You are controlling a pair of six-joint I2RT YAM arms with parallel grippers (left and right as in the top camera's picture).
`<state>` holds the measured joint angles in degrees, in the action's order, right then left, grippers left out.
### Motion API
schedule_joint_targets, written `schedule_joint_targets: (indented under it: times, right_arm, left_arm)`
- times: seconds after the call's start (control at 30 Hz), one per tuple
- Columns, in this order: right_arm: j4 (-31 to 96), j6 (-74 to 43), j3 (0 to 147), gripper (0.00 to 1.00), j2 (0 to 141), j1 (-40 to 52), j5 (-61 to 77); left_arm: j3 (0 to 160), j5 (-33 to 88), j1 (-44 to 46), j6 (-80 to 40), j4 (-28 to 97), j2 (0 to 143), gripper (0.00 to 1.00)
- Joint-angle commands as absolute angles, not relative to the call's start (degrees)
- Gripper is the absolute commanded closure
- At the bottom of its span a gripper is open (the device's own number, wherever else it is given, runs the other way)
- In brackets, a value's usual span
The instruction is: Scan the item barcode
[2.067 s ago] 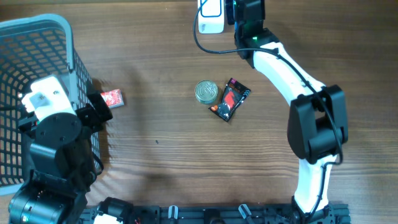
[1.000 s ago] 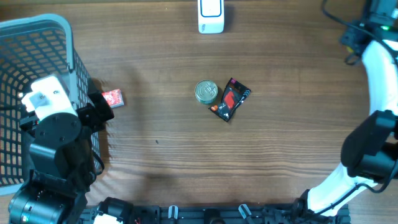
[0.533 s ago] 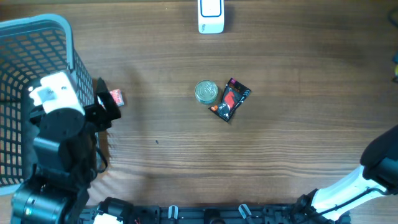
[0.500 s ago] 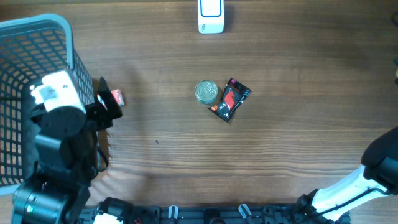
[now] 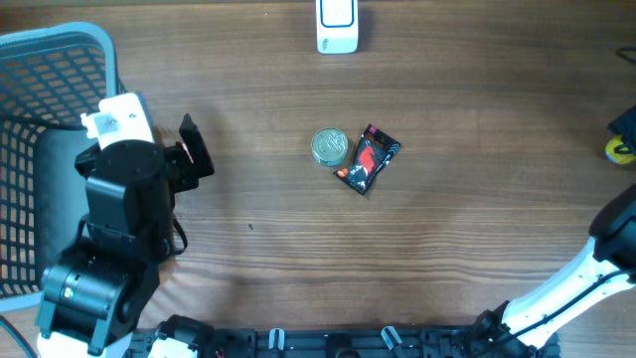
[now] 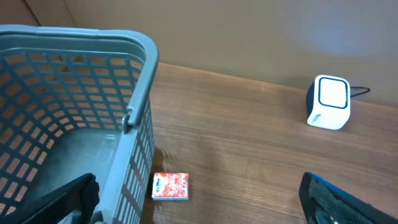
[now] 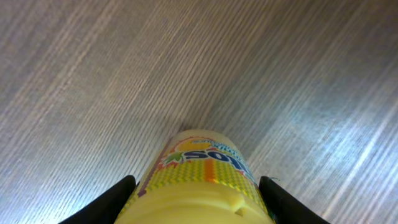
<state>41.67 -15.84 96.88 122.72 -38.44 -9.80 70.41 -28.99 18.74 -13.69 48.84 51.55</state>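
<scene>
1 yellow container [image 7: 202,180] is pinched between my right jaws, a dark finger pressed to each of its sides, with the wood grain of the bench [image 7: 93,62] beyond it. Its label is a yellow check pattern carrying big blue, white-edged letters that start "SO"; the rest curves out of sight. From overhead the container [image 5: 619,149] shows only as a yellow speck at the far right edge, well apart from the white scanner [image 5: 338,25] at the back of the bench. My right arm [image 5: 556,298] comes up from the near right corner and bends out to that edge, its wrist looking down at the wood.

1 silver-topped can [image 5: 331,146] and 1 black-and-red pouch [image 5: 366,159] lie touching at the middle; I cannot read their print.

My left jaws are spread wide. Below and ahead of them 1 small red packet [image 6: 170,186], its white writing too small to read, lies just beside the blue-grey basket [image 6: 81,34]. My left arm [image 5: 124,189] stands by the basket's right wall, its wrist looking across the bench with the scanner in sight.
</scene>
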Motion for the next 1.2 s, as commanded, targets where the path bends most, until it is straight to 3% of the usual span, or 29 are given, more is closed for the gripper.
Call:
schedule_joint_targets:
  times: [0.0, 0.2, 0.33, 0.6, 0.8, 1.17]
  right_arm:
    - [40.1, -16.4, 96.9, 0.44, 124.3, -39.1, -10.3]
    - [39.7, -16.1, 96.9, 0.43, 124.3, -40.5, -10.9]
    - [40.5, -16.1, 96.9, 0.31, 124.3, -41.5, -11.0]
    - [41.5, -16.1, 96.8, 0.25, 124.3, -42.0, -10.9]
    - [41.6, -11.5, 96.8, 0.0, 124.3, -42.0, -7.8]
    - [48.3, -12.9, 96.8, 0.0, 123.4, -42.0, -1.6]
  left_arm:
    - [70.7, -28.3, 19.7, -14.4, 48.6, 51.9, 0.0]
    - [70.7, -28.3, 20.1, -15.0, 48.5, 51.9, 0.0]
    - [70.7, -28.3, 20.1, -15.5, 48.5, 51.9, 0.0]
    - [70.7, -28.3, 20.1, -15.5, 48.5, 51.9, 0.0]
    - [70.7, -28.3, 20.1, -15.5, 48.5, 51.9, 0.0]
    - [70.7, -28.3, 20.1, -15.5, 48.6, 51.9, 0.0]
